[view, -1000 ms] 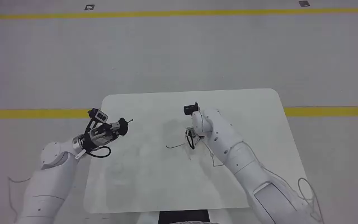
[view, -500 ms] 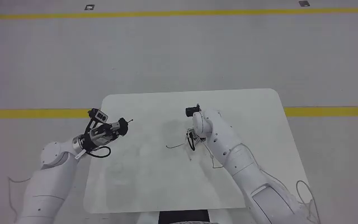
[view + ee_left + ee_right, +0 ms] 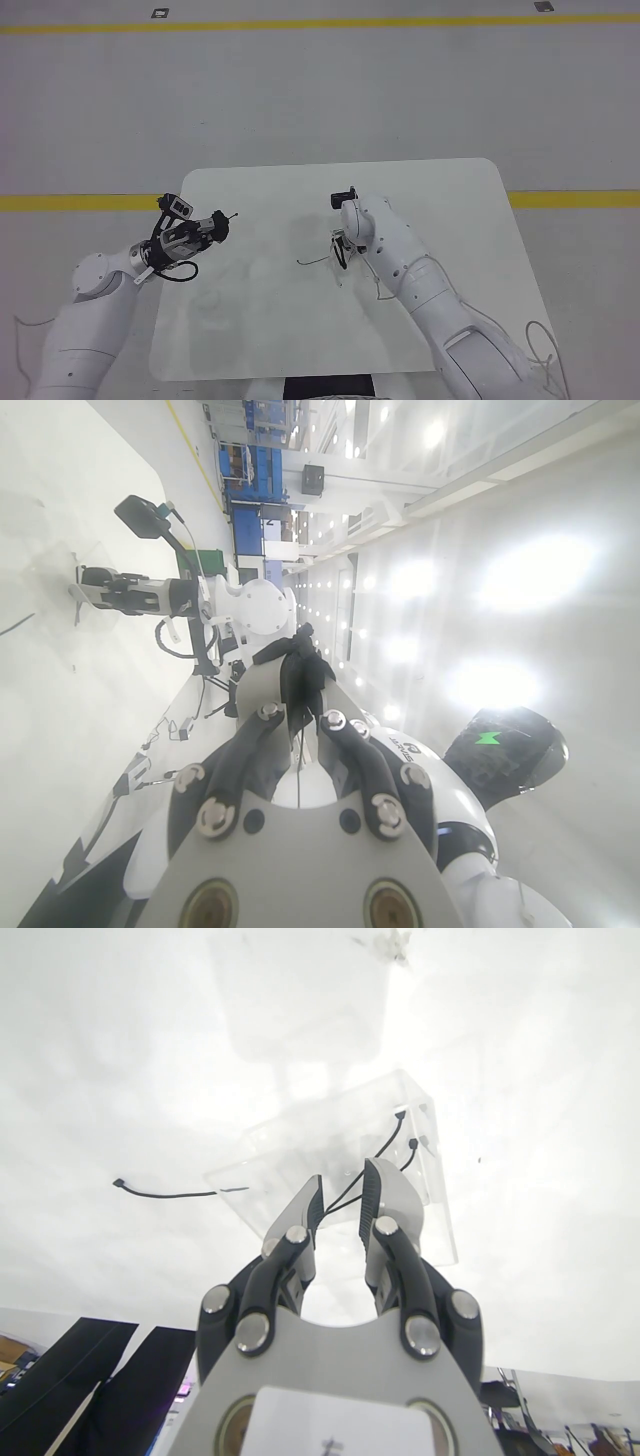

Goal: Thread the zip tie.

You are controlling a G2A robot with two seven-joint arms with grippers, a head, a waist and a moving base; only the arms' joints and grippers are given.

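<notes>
Zip tie (image 3: 170,1194), black and thin, lies flat on the white table (image 3: 450,200). It is off to one side of the right gripper's (image 3: 344,1173) jaws and apart from them, its head end farthest out and its tail reaching the edge of the clear box (image 3: 310,1128).

The clear box sits on the table directly beyond those jaws. The right gripper stands nose-down over it near the table's middle (image 3: 340,250). Its jaws are a narrow way apart with nothing pinched between the ribbed pads (image 3: 371,1193). Whether the tips touch the box cannot be told.

Two more black ties (image 3: 390,1138) lie inside the box. Their tails run back toward the gap between the jaws, and their square heads sit just past the tip of one finger.

The left gripper (image 3: 218,225) is held high over the table's left side, well apart from the box. Its jaws are closed on a black strip (image 3: 300,670), whose thin end sticks out past the fingertips.
</notes>
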